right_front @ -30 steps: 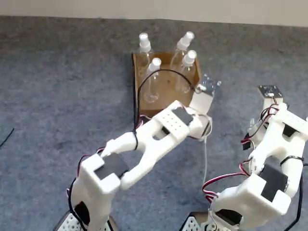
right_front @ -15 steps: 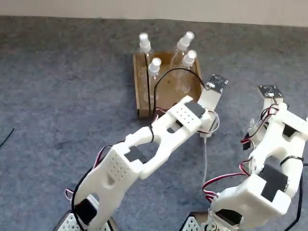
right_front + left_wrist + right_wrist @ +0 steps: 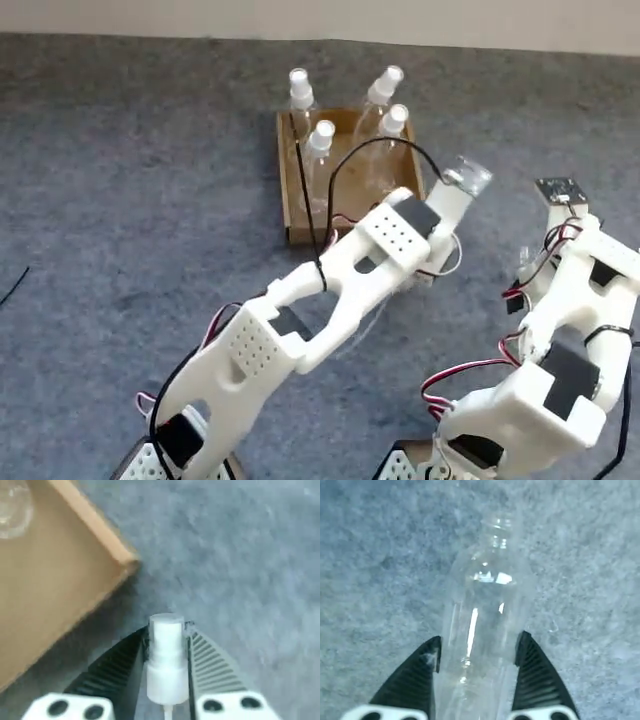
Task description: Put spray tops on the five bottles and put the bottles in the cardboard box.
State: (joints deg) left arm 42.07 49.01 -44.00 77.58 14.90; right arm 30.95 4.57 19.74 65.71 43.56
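Note:
My left gripper [image 3: 167, 632] is shut on a white spray top [image 3: 166, 655], held just past the corner of the cardboard box [image 3: 60, 575], above the grey carpet. In the high view the left arm [image 3: 395, 240] stretches out to the right of the cardboard box [image 3: 288, 190]. Several clear bottles with white spray tops [image 3: 322, 135] stand in the box. My right gripper [image 3: 479, 641] is shut on a clear bottle [image 3: 487, 595] with an open neck and no top. The right arm [image 3: 580, 270] stands at the table's right side.
Grey carpet covers the table, with open floor left of the box and between the two arms. A black cable [image 3: 360, 150] from the left arm loops over the box. A thin dark cord end [image 3: 10, 285] lies at the far left edge.
The left arm has moved only a little, and its gripper has shut on the spray top. The right arm has stayed still.

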